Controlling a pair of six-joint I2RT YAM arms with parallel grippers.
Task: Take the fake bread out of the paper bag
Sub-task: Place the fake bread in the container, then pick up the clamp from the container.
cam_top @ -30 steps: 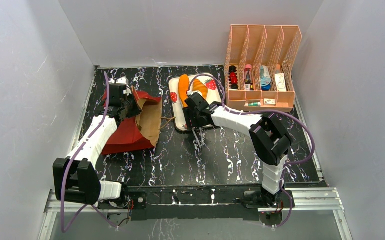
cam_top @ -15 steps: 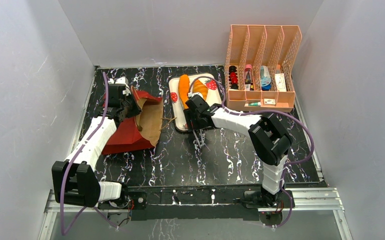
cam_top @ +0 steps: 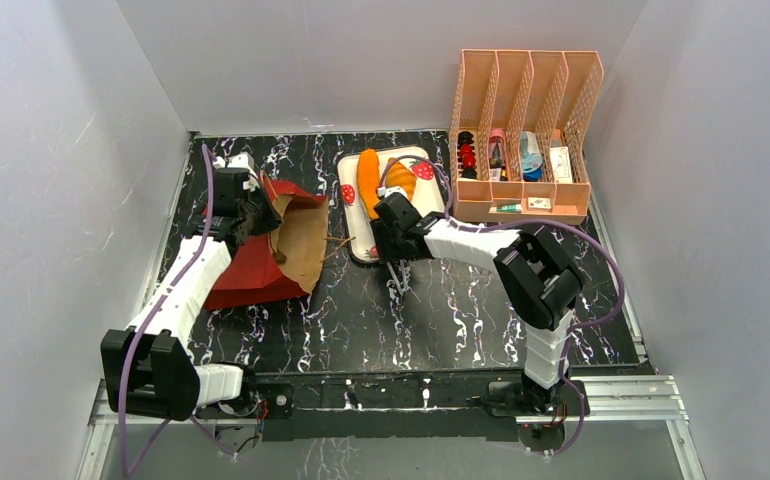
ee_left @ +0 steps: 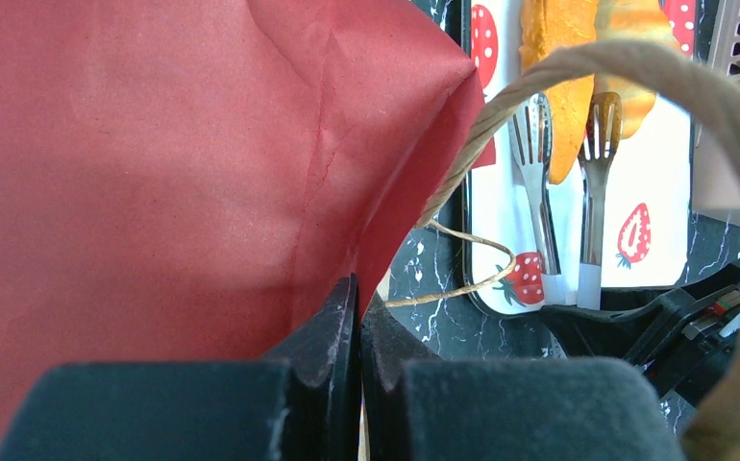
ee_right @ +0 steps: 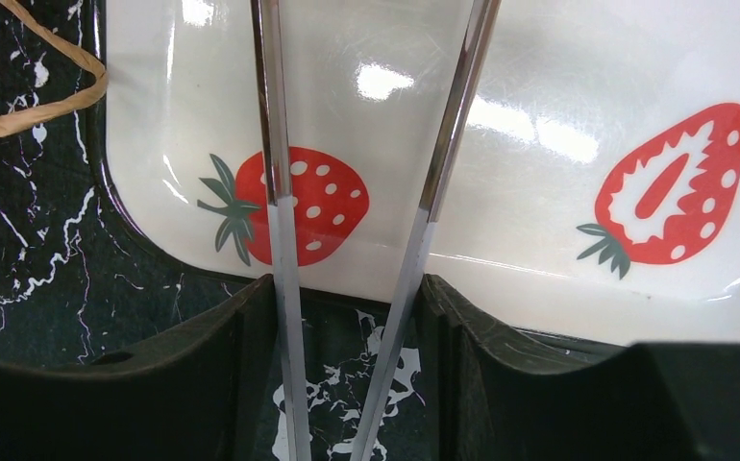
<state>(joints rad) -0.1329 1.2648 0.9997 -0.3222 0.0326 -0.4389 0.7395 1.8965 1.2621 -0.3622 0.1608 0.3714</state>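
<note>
Fake bread (cam_top: 367, 180): orange loaves on strawberry tray (cam_top: 353, 235), mid black marble counter (cam_top: 441, 310), white walls round it, pink rack (cam_top: 526, 130) back R. At L lies paper bag (cam_top: 286, 250) on its side, mouth twd tray.

L wrist view: left tool (ee_left: 358, 317) fully closed, pinching bag's red edge; twine handle (ee_left: 539, 82) loops close in front.

R wrist view: right tool (ee_right: 352, 384) part-open, fingers (ee_right: 203, 375) pressed on both arms of metal tongs (ee_right: 275, 192), over tray's near rim.
</note>
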